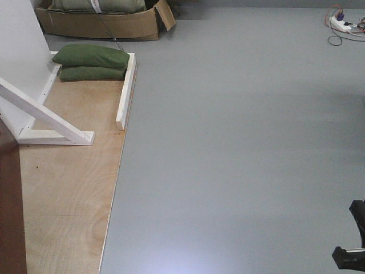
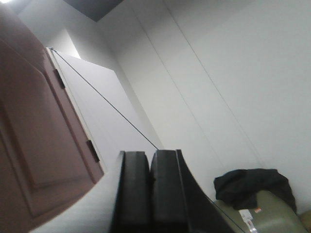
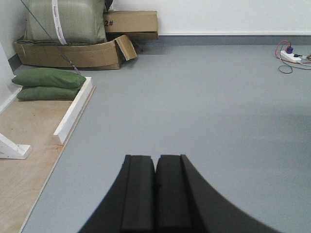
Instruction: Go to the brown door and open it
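A: Start big. What fills the front view?

B: Mostly grey floor (image 1: 239, 142). The brown door (image 1: 10, 217) is only a dark reddish strip at the lower left edge of the frame. The left wrist view shows more of it (image 2: 34, 136), a panelled face running up the left side.

A: And under it?

B: A plywood platform (image 1: 63, 200) along the left of the frame. A slanted white brace (image 1: 43, 114) crosses it, and green sandbags (image 1: 94, 57) are stacked at the far end.

A: The grippers?

B: The left gripper (image 2: 150, 160) has its pads pressed together on nothing. The right gripper (image 3: 155, 162) is the same, aimed at bare floor.

A: What worries you?

B: No view shows the handle. The left wrist sees two dark hinges (image 2: 92, 150), so I judge that arm faces the wrong edge of the door. Reaching blind could strike the panel. A gripper that closed can't clasp a lever. The base could also catch the platform's lip or the brace while turning left.
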Robot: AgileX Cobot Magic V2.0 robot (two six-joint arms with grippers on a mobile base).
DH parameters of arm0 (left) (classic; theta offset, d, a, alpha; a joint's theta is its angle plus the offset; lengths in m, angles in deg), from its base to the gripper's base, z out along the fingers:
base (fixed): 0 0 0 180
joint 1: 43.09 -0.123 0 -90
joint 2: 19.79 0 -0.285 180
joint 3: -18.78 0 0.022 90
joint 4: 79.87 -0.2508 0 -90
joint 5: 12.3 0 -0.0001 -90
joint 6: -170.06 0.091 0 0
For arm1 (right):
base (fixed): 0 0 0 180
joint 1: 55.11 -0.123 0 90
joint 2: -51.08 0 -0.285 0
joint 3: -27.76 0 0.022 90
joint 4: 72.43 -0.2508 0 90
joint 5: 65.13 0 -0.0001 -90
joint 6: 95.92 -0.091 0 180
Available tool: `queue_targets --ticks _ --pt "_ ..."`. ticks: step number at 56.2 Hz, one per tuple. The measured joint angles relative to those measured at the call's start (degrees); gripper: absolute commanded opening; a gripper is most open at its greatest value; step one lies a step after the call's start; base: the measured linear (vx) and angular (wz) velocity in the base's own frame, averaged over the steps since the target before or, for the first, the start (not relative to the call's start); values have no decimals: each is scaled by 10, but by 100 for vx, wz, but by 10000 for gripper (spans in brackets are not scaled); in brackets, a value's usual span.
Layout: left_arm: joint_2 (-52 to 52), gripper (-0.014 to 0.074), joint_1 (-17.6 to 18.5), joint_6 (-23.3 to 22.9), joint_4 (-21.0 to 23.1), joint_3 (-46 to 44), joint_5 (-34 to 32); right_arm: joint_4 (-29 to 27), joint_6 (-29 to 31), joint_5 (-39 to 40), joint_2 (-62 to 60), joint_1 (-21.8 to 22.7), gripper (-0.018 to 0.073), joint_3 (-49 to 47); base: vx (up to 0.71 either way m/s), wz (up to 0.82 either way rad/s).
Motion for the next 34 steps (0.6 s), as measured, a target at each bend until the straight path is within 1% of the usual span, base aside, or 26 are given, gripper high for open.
queue_targets --ticks 6,17,21,27,30,34 --pt "-17 -6 -24 0 -1 -73 1 0 0 0 0 0 0 0 0 0" --pt "-59 -6 -75 0 -4 -258 -4 0 0 0 0 0 0 0 0 0" --pt "-74 -6 -100 0 -15 -320 1 0 0 0 0 0 0 0 0 0" --pt "-88 -6 -141 0 -45 -395 23 0 0 0 0 0 0 0 0 0" --pt "-92 -6 -162 0 -56 -420 35 0 0 0 0 0 0 0 0 0" --pt "-95 -6 -186 0 -59 -443 46 0 0 0 0 0 0 0 0 0"
